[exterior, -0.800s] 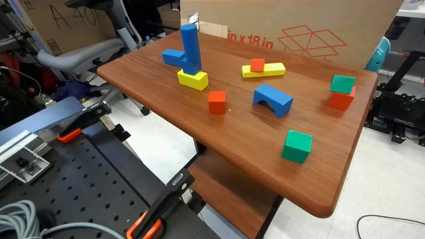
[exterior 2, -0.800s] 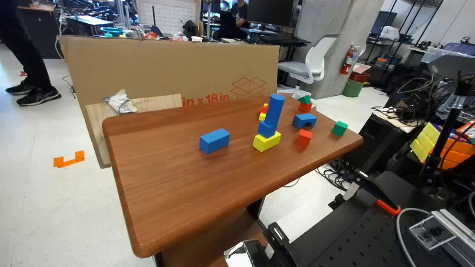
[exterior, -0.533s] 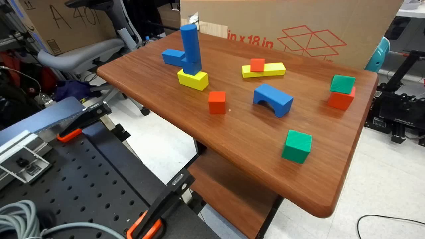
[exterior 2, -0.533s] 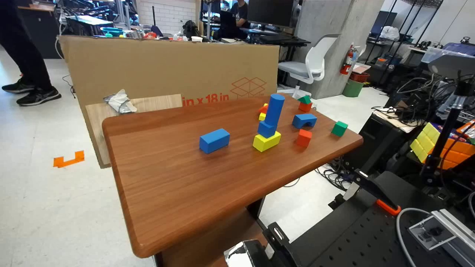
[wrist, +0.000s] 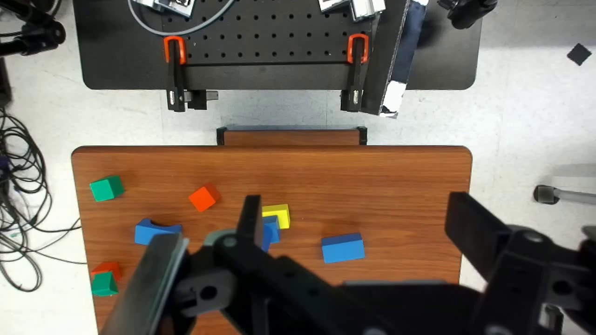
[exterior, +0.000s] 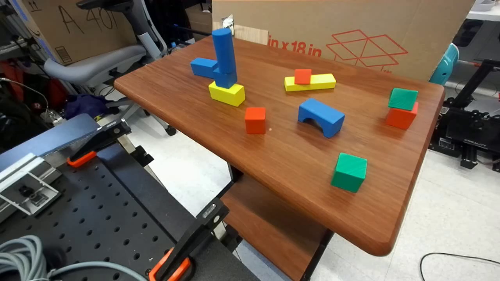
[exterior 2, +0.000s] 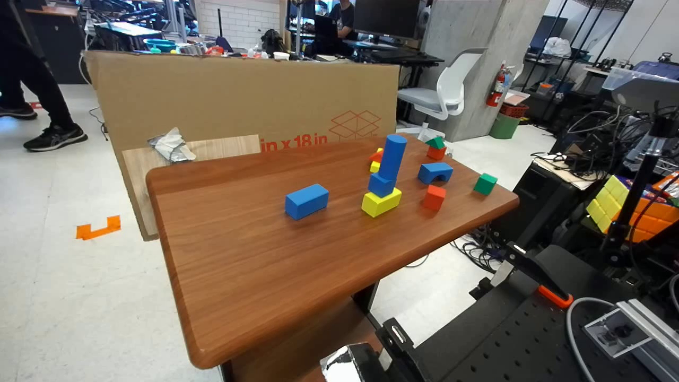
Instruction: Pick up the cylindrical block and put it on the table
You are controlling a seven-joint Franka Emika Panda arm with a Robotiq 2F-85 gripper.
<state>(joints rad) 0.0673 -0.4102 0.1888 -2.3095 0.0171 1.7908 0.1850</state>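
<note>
In both exterior views the cylindrical block stands on end on a small blue block that sits on a yellow block on the desk. Only the wrist view shows the pincer: its fingers are spread wide, one at nine o'clock, one at three, and the nine-o'clock finger covers much of the blue, so which sliver belongs to the cylindrical block I cannot tell. In an exterior view the long blue block seems to meet the small blue block at its ten o'clock; the wrist view shows it apart from the yellow block, at four o'clock, with bare wood between. A red block over a yellow bar shows clearly in an exterior view at the yellow block's three o'clock; in an exterior view the cylindrical block covers part of both, and a person's legs show at ten o'clock
</note>
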